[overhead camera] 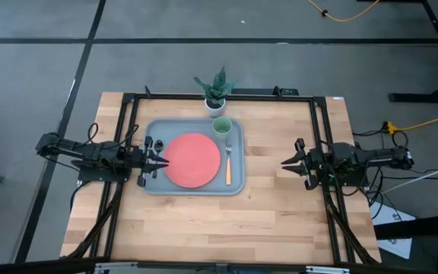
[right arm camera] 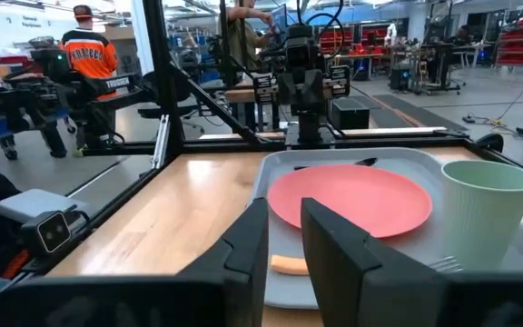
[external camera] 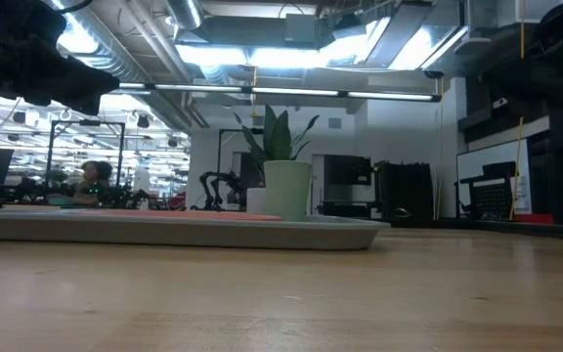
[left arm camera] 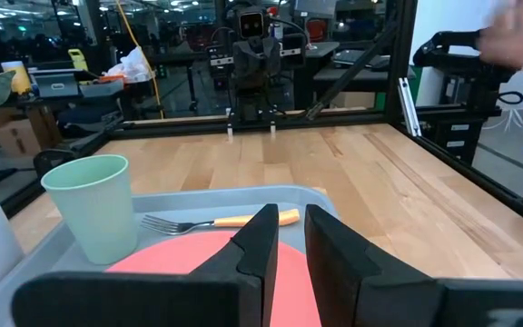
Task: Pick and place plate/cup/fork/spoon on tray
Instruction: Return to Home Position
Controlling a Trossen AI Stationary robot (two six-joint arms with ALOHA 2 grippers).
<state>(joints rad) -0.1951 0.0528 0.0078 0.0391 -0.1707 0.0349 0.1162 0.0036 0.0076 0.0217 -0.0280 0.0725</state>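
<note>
High view is showing the plate [overhead camera: 192,160], cup [overhead camera: 222,126], fork [overhead camera: 228,166] and spoon [right arm camera: 363,163] sitting on the tray [overhead camera: 204,190]. The left gripper [overhead camera: 160,158], over its rim, and the right gripper [overhead camera: 286,162], over the counter [overhead camera: 280,221], are hanging narrowly parted and empty. The left one is already clear and holding still.

The wooden table [overhead camera: 280,205] bears the tray [overhead camera: 236,183] and potted plant [overhead camera: 216,102].

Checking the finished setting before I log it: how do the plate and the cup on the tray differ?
The plate is coral-red; the cup is pale mint-green. The plate lies flat and wide; the cup stands upright, far smaller across. The plate fills the middle of the tray; the cup sits in a far corner, near the potted plant. Both are round and on the tray.
</note>
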